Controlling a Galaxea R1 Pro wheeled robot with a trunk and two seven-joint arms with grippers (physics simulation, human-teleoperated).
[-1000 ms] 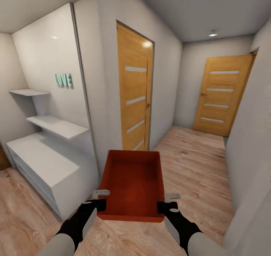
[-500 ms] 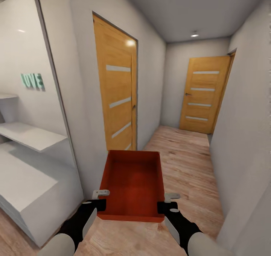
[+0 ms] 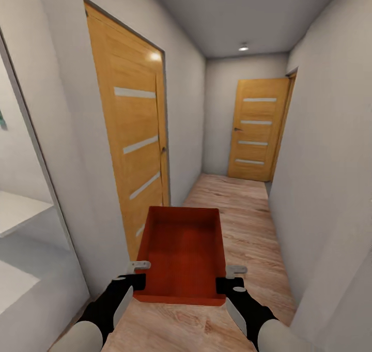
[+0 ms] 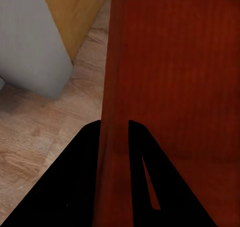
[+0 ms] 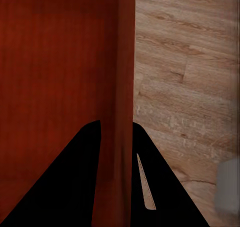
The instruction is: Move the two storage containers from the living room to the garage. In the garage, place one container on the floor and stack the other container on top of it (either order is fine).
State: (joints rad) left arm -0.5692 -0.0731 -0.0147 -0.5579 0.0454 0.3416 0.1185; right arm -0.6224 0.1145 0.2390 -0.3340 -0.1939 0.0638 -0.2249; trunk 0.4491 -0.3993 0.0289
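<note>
The orange-red storage container (image 3: 182, 254) is carried in front of the robot, above the light wood-plank floor (image 3: 248, 223) of a narrow hallway. It is open at the top, with nothing showing inside, and its long sides run away from the robot. The left hand (image 3: 138, 272) grips the near end of the container's left wall, and the right hand (image 3: 228, 277) grips the near end of its right wall.

In the left wrist view the left hand (image 4: 114, 124) has one dark finger (image 4: 75, 182) on the outside of the thin wall (image 4: 114, 77) and the other on the inside, both pressed against it, so the hand is closed on the wall. The right wrist view shows the same grip for the right hand (image 5: 116, 124): its fingers (image 5: 160, 187) lie on either side of the container's wall (image 5: 126, 62), tight against it, with plank floor beyond.

Around the container the hallway has grey-white walls. A wooden door (image 3: 132, 135) with pale horizontal strips stands closed in the wall at the robot's left, just beyond the container. A second matching door (image 3: 257, 129) stands open at the far end of the hallway, under a round ceiling light (image 3: 243, 47). At the robot's near left is a white shelf unit (image 3: 20, 238).
</note>
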